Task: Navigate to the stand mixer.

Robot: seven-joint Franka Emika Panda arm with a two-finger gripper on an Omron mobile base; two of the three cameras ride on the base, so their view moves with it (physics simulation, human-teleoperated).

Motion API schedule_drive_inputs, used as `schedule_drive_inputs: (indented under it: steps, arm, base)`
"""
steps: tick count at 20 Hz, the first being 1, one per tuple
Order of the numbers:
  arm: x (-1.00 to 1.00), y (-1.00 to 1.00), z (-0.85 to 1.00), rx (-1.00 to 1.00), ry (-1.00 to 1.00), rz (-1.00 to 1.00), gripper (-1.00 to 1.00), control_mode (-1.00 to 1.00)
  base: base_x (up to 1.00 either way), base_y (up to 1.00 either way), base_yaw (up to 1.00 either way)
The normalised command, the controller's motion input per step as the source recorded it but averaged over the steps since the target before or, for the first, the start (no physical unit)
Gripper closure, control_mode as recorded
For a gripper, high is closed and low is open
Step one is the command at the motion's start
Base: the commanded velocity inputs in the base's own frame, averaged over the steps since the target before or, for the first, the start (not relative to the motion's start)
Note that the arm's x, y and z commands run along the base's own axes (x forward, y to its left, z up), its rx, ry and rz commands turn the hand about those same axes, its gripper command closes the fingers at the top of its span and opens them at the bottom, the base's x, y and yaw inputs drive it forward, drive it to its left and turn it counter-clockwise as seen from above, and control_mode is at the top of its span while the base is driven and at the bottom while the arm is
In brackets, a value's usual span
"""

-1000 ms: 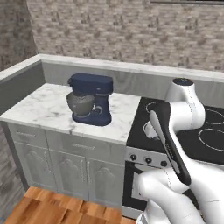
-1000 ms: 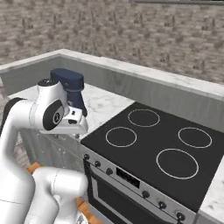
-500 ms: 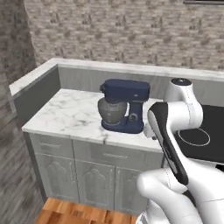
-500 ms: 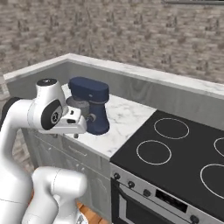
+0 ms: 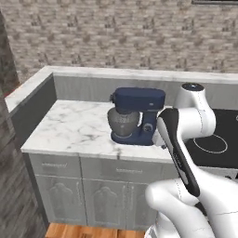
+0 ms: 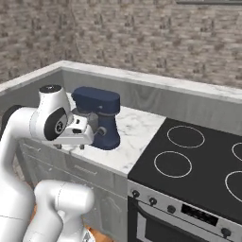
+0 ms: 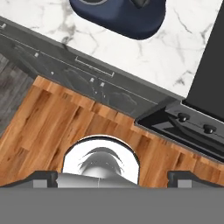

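Base has driven left since earlier frames; stand mixer (image 5: 135, 116) now centred ahead on the marble counter (image 5: 74, 128), beside the stove (image 6: 198, 165). Pincer (image 7: 113, 177) fingers wide apart, empty. Risk: overshoot bumps cabinets.

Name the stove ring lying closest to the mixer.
The front-left ring on the stove; it lies nearest the stand mixer; the others lie behind it or farther right.
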Motion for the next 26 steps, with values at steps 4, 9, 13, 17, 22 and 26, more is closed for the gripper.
schedule_drive_inputs:
  steps: [4, 9, 13, 17, 22, 26]
  arm:
    - [0.0, 0.0, 0.0, 0.0, 0.0, 0.0, -1.0, 1.0]
    - [0.0, 0.0, 0.0, 0.0, 0.0, 0.0, -1.0, 1.0]
    - [0.0, 0.0, 0.0, 0.0, 0.0, 0.0, -1.0, 1.0]
    - [0.0, 0.0, 0.0, 0.0, 0.0, 0.0, -1.0, 1.0]
    - [0.0, 0.0, 0.0, 0.0, 0.0, 0.0, -1.0, 1.0]
    - [0.0, 0.0, 0.0, 0.0, 0.0, 0.0, -1.0, 1.0]
  base:
    - [0.3, 0.4, -0.31]
    - [0.3, 0.4, -0.31]
    - [0.3, 0.41, -0.31]
    - [0.27, 0.4, -0.29]
    - [0.37, 0.38, -0.26]
    - [0.5, 0.41, -0.22]
